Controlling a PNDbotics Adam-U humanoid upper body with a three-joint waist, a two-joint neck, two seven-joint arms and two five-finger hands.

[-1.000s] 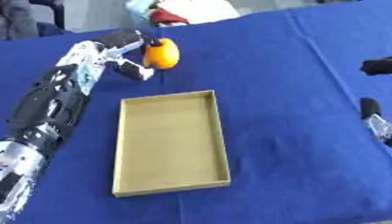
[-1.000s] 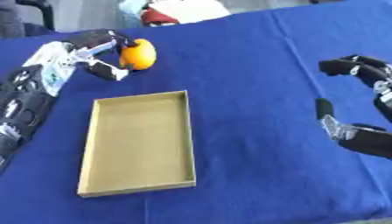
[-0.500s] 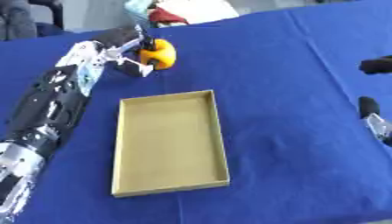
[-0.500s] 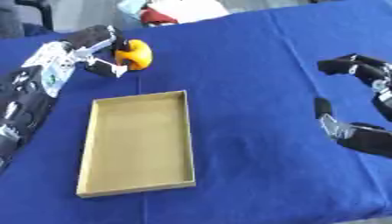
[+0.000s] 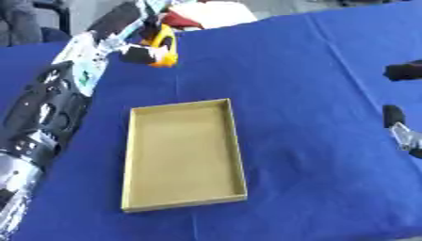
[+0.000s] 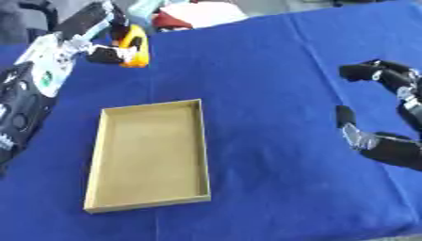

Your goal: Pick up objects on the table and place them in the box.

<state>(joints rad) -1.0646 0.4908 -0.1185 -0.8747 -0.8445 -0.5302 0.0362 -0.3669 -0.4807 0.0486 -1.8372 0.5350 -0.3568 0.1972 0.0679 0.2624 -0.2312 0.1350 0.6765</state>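
Observation:
A small orange-yellow object (image 5: 167,47) is at the far left of the blue table, with my left hand (image 5: 140,44) curled round it; it hangs above the cloth. The arm stretches up the left edge. An open tan cardboard box (image 5: 184,155) lies nearer, in the middle, with nothing in it. My right hand (image 6: 387,108) hovers at the right edge, fingers relaxed and apart, holding nothing.
A blue cloth (image 5: 313,80) covers the table. Beyond its far edge lie a white and red bundle (image 5: 198,14) and a pale blue thing (image 6: 148,7). A dark shape (image 5: 20,23) stands at the far left corner.
The left hand with the orange object has moved farther from the box, up toward the far left edge. The right hand stays put.

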